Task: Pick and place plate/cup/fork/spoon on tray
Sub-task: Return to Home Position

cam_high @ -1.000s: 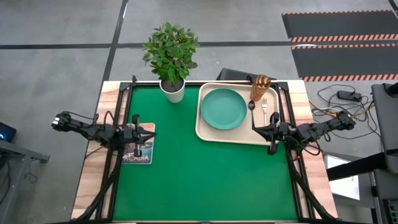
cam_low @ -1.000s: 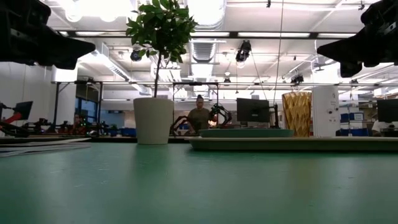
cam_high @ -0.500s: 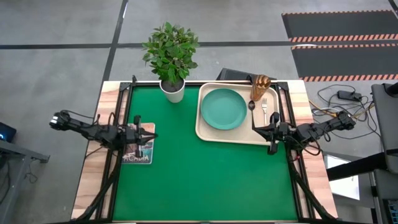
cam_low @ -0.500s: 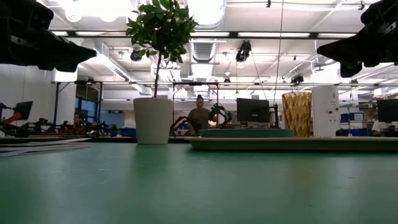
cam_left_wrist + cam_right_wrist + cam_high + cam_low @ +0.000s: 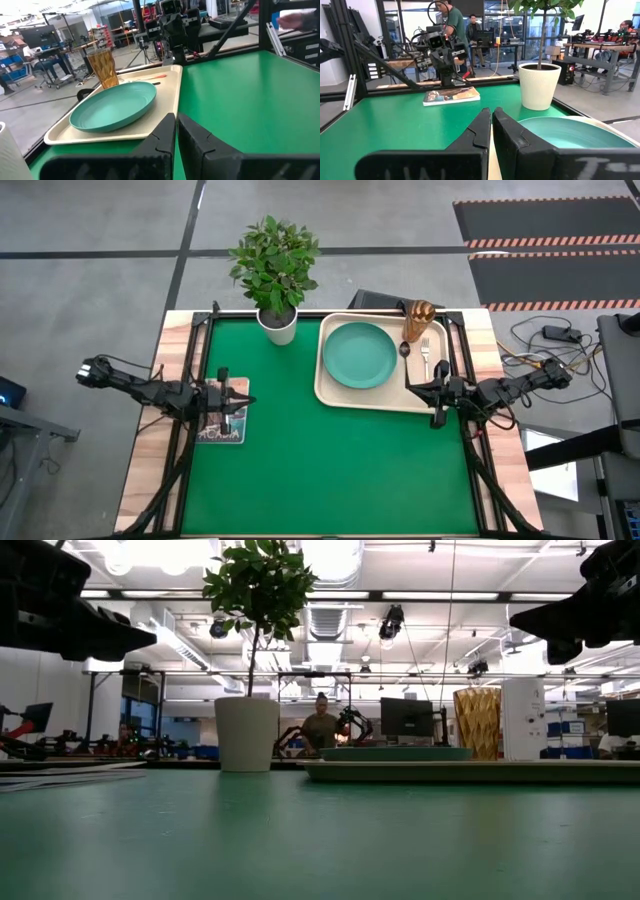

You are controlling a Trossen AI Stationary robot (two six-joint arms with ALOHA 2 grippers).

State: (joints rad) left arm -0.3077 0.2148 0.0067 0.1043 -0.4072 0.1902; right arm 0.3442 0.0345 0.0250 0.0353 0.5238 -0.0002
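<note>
The near half of the green table (image 5: 320, 470) is bare mat. At mid-depth, the left gripper (image 5: 243, 397) hangs above a book (image 5: 221, 424) that lies by the table's left edge; its fingers (image 5: 165, 131) are pressed together and carry nothing. Level with it on the right side, the right gripper (image 5: 410, 388) sits over the near right corner of the tray (image 5: 330, 392), its fingers (image 5: 482, 127) likewise closed with only a thin slit between them, holding nothing.

The cream tray occupies the far right part of the table, with all four task items on it. The teal plate (image 5: 359, 355) lies flat in the tray's left and middle portion. To its right, the dark spoon (image 5: 405, 349) and the fork (image 5: 425, 358) lie side by side along the tray's right strip, the spoon nearer the plate, the fork's tines pointing to the far side. At the tray's far right corner stands the amber cup (image 5: 418, 319), upright, just beyond the spoon and fork.

Left of the tray, at the far edge of the table, a white pot (image 5: 279, 328) holds a leafy green plant (image 5: 274, 265). In the low view, a person (image 5: 320, 726) stands in the room beyond the table.
</note>
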